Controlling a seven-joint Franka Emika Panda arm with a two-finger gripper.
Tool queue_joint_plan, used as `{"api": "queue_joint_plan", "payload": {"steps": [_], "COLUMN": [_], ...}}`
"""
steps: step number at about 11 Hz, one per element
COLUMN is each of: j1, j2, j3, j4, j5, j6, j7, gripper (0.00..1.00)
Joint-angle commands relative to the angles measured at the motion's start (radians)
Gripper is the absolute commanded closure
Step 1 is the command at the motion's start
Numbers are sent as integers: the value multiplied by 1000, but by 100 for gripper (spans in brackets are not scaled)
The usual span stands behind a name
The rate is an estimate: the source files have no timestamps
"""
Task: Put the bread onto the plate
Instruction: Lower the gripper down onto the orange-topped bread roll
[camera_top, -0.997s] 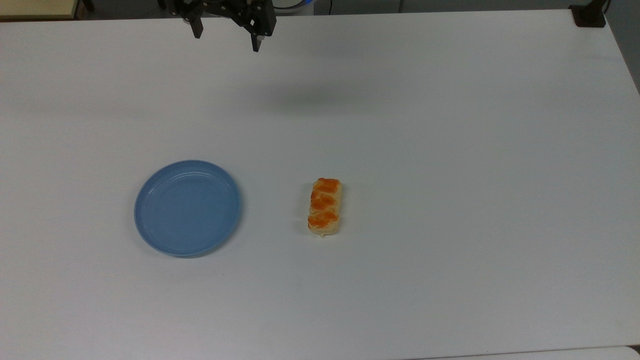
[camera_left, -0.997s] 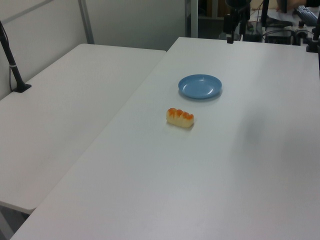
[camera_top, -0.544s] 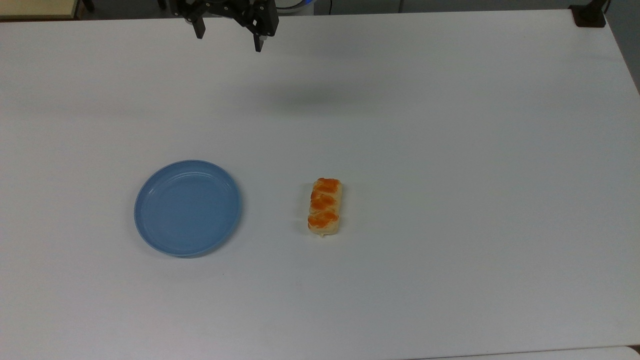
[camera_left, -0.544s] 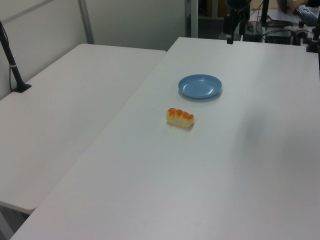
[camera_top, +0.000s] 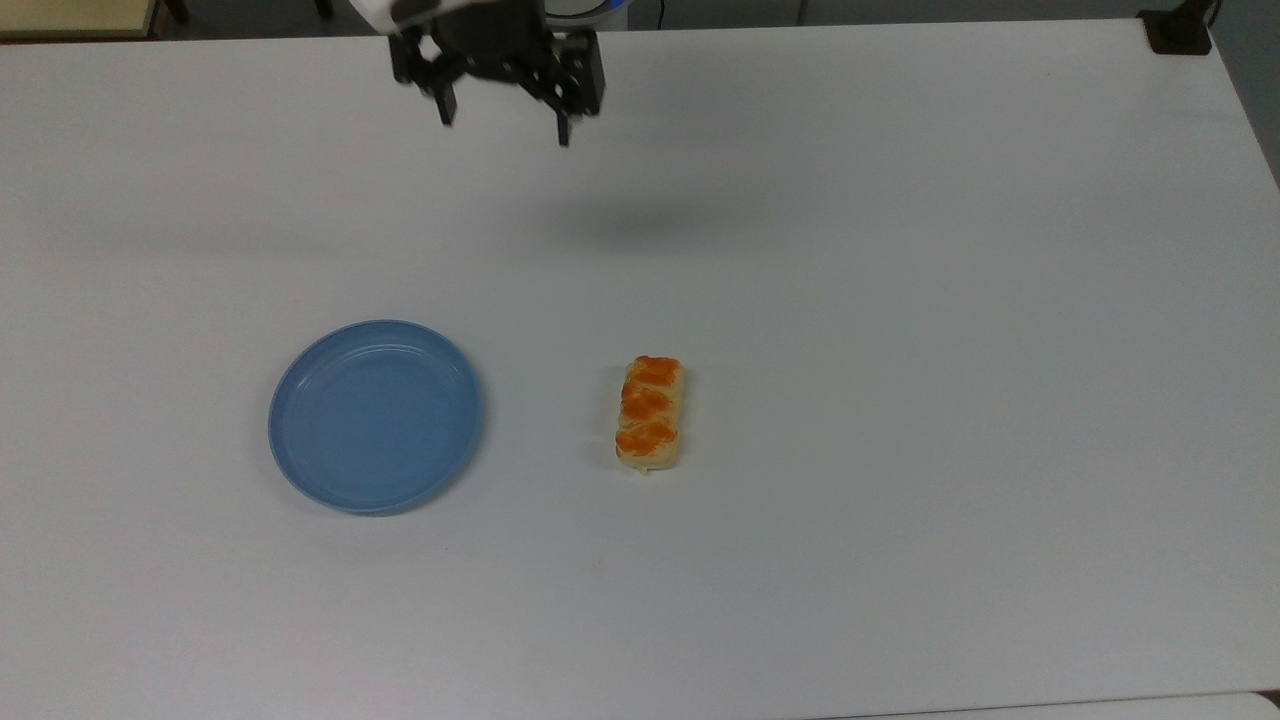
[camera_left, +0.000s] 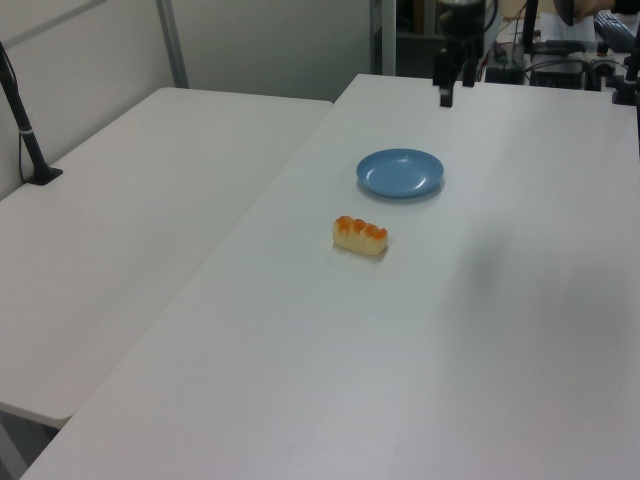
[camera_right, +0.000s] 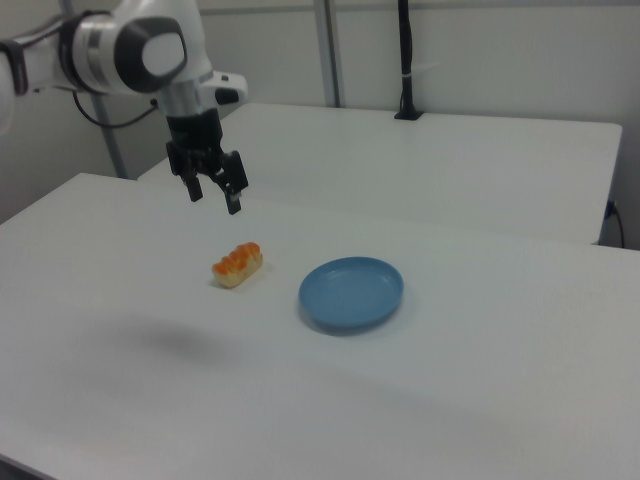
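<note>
The bread (camera_top: 650, 413) lies flat on the white table, a pale-tan roll with three orange-brown bumps; the same bread (camera_left: 360, 235) (camera_right: 237, 264) is on the table in the side views. The round light-blue plate (camera_top: 376, 415) (camera_left: 401, 172) (camera_right: 351, 293) sits empty to the top view's left of the bread, a short gap between them. My gripper (camera_top: 504, 122) (camera_right: 213, 200) hangs open high above the table's far part in the top view, fingers pointing down, nothing between them. It is well apart from both the bread and the plate.
The white table (camera_top: 900, 300) spreads wide around both objects. A second white table (camera_left: 130, 220) adjoins it on the left view's left. A black post base (camera_top: 1178, 30) stands at the top view's far right corner.
My gripper has come down and toward the top view's right and nearer edge, closer to the bread. Its fingers stay open. Bread and plate have not moved.
</note>
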Motion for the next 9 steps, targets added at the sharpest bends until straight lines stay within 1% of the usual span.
{"api": "queue_joint_plan", "payload": {"steps": [1, 3, 4, 6, 9], "j1": [100, 166, 177, 195, 198], "j2": [129, 227, 270, 355, 467], "j3": [-41, -42, -41, -42, -42], "j4": [4, 5, 7, 25, 27], "j5": [18, 13, 6, -12, -78], "j6": [190, 370, 437, 509, 618], "j7": [71, 148, 183, 202, 251], "gripper": [0, 0, 0, 0, 0]}}
